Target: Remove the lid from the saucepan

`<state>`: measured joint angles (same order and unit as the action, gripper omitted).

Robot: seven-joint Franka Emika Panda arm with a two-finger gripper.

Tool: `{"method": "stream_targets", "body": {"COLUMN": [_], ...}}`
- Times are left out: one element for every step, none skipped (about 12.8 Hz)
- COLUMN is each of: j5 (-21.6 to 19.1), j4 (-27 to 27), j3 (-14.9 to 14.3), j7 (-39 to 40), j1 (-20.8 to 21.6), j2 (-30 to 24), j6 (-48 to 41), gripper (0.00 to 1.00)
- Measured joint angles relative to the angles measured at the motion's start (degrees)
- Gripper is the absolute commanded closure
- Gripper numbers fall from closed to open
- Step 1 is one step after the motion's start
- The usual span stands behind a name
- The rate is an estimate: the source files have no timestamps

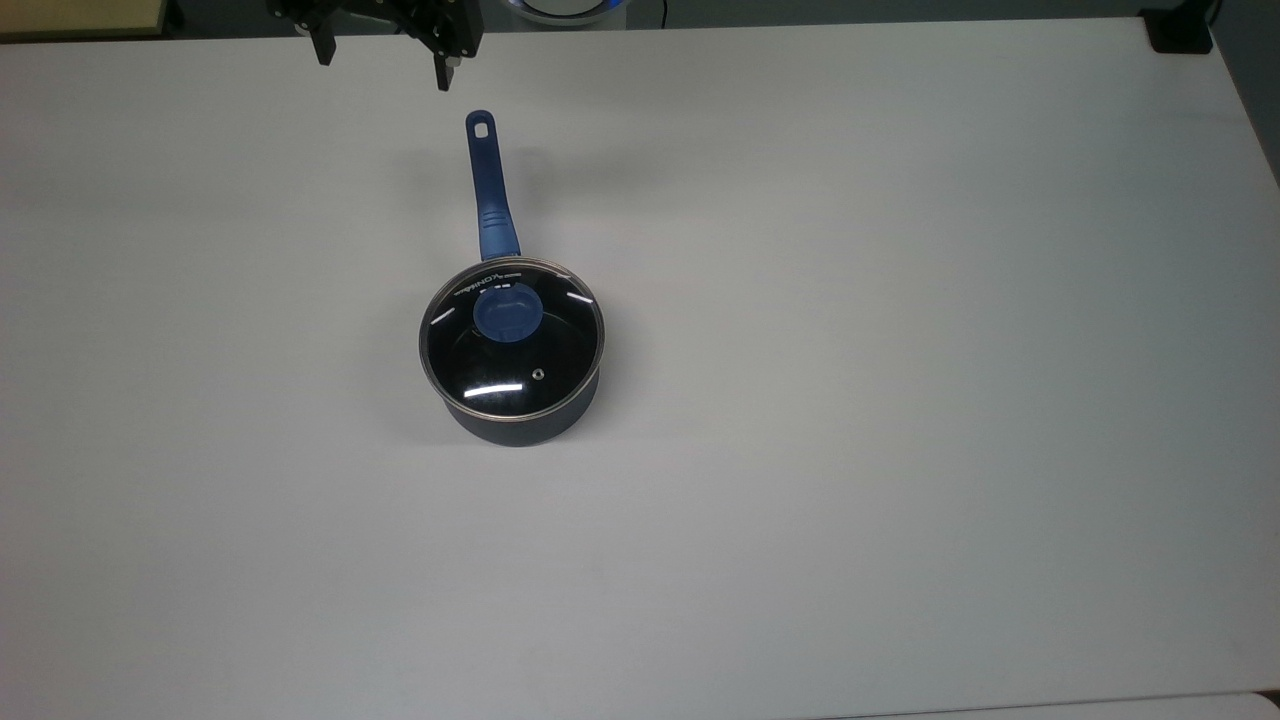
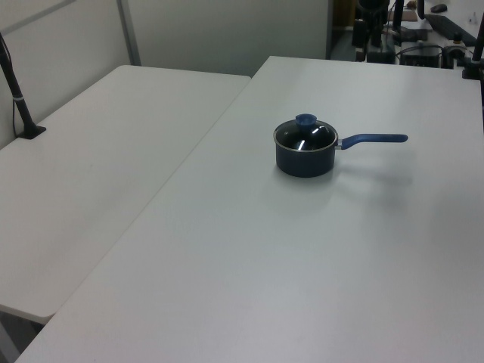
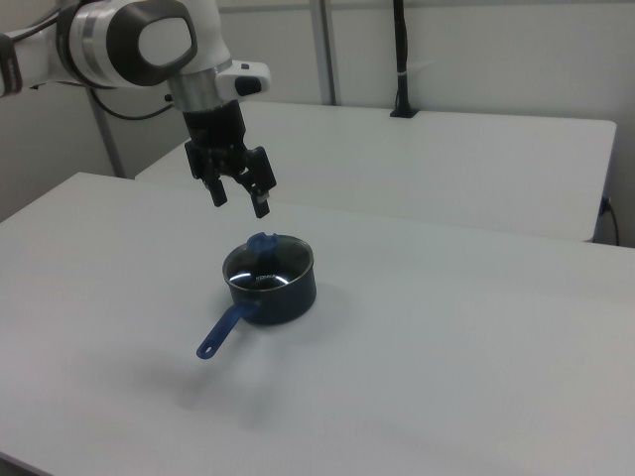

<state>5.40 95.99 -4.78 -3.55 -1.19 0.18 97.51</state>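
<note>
One small round dark navy saucepan (image 1: 520,415) sits on the broad white tabletop (image 1: 900,400), a little toward the top view's left of centre, with its long straight blue handle (image 1: 492,195) reaching toward the top view's upper edge and ending in a small hole. Resting squarely on the saucepan's rim is the round clear glass lid (image 1: 512,340) with its thin steel rim, a blue knob (image 1: 506,314) standing at its middle and a tiny steam vent (image 1: 539,374) set nearer the top view's lower side; bright strips of light reflect off the glass. In the left view the saucepan (image 2: 305,159) stands on the nearer-right table with the handle (image 2: 374,139) pointing to the left view's right, and the lid (image 2: 305,135) closes it. The black two-finger gripper (image 3: 238,198) of the white robot arm (image 3: 149,40) hangs in the air above the saucepan, well apart from the lid (image 3: 267,263) and touching nothing; its fingers are spread and hold nothing. In the top view the gripper (image 1: 383,62) appears at the upper edge, seemingly just beyond the end of the handle, though its height there is hard to judge. A second white table (image 2: 98,166) adjoins the first along the left view's left.
</note>
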Motion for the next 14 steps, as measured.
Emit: {"method": "stream_targets", "body": {"j5": [0.00,0.00,0.00,-0.01,-0.16,-1.37,-2.94,-3.56,-3.63,-3.63,-3.63,-3.63,-3.63,-3.64], "j4": [0.00,0.01,0.01,0.01,-0.04,-0.23,-0.62,-1.06,-1.54,-2.21,-3.13,-4.24,-5.41,-6.12], "j3": [0.00,0.00,0.00,0.00,-0.01,-0.01,-0.01,-0.01,-0.01,-0.01,-0.11,-0.34,-0.67,-0.81], "j7": [0.00,0.00,0.00,0.00,0.00,0.00,0.13,0.69,1.09,1.18,1.18,1.18,1.18,1.18], "j1": [0.00,0.00,-0.01,-0.08,-0.29,-0.59,-0.86,-0.99,-1.01,-1.03,-1.26,-1.80,-2.34,-2.60], "j2": [0.00,0.14,0.47,0.85,1.20,1.51,1.91,2.43,3.06,4.01,5.43,7.06,8.87,10.33], "j6": [0.00,0.00,0.00,0.00,0.14,0.20,0.22,0.26,0.29,0.56,1.59,3.52,5.32,6.05], "gripper": [0.00,0.00,0.00,0.00,0.00,0.00,0.00,0.00,0.00,0.00,0.00,0.00,0.00,0.00]}}
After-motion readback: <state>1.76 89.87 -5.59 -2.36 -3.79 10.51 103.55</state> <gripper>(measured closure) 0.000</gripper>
